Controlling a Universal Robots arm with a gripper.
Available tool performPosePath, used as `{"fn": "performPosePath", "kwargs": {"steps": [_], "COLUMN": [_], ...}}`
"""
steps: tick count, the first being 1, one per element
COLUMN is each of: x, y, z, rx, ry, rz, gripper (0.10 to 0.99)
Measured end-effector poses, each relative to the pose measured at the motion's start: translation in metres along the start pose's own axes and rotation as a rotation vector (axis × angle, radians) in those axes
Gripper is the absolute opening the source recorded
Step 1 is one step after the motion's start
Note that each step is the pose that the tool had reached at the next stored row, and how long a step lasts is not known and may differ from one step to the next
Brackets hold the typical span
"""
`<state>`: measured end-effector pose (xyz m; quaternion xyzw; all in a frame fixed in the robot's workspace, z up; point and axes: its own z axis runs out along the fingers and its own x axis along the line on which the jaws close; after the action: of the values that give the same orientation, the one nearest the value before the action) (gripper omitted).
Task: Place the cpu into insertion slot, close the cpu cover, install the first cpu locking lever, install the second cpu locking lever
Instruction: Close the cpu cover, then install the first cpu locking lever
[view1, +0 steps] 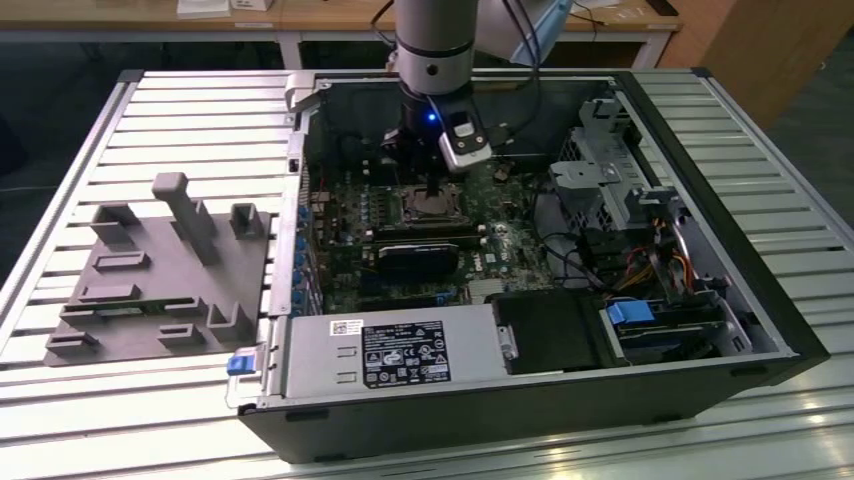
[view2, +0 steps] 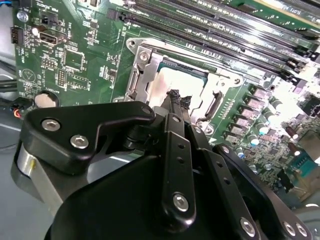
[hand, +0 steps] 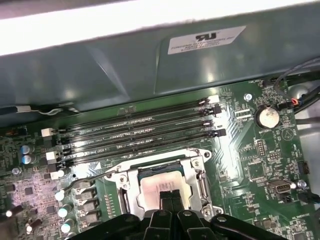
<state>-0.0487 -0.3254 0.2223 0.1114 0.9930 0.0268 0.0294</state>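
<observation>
Grey fixture (view1: 147, 280): moulded holder with upright blocks, at the exterior view's left on the slatted metal table (view1: 134, 420), just beside the computer case (view1: 534, 410).
Power supply box (view1: 387, 360): grey, labelled, against the case's near wall.
Green circuit board (view1: 350, 222): floor of the open case, carrying the insertion slot (view1: 424, 208) near its middle.
Cpu (hand: 152, 184): seated in the slot, its silvery top showing in both wrist views.
Cpu cover (hand: 126, 181): appears to lie flat, framing the chip.
Wire lever (hand: 90, 177): runs beside the socket; whether it is latched cannot be told.
Gripper (hand: 170, 196): fingers drawn together, holding nothing, tips at or just above the chip's top.
Progress: placement looks done and the cover seems down; both levers appear left to install.
Drive cage (view1: 601, 190): at the exterior view's right, with loose cables.
Room: wooden desks (view1: 334, 20) stand beyond the table's far edge.
</observation>
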Motion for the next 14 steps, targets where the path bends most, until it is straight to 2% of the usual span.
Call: {"fn": "performPosePath", "kwargs": {"steps": [7, 14], "x": [-0.0005, -0.0006], "y": [0.0006, 0.0007], "z": [-0.0105, -0.0113], "rx": [0.0, 0.0], "ry": [0.0001, 0.0], "rz": [0.0, 0.0], "gripper": [0.102, 0.102]}}
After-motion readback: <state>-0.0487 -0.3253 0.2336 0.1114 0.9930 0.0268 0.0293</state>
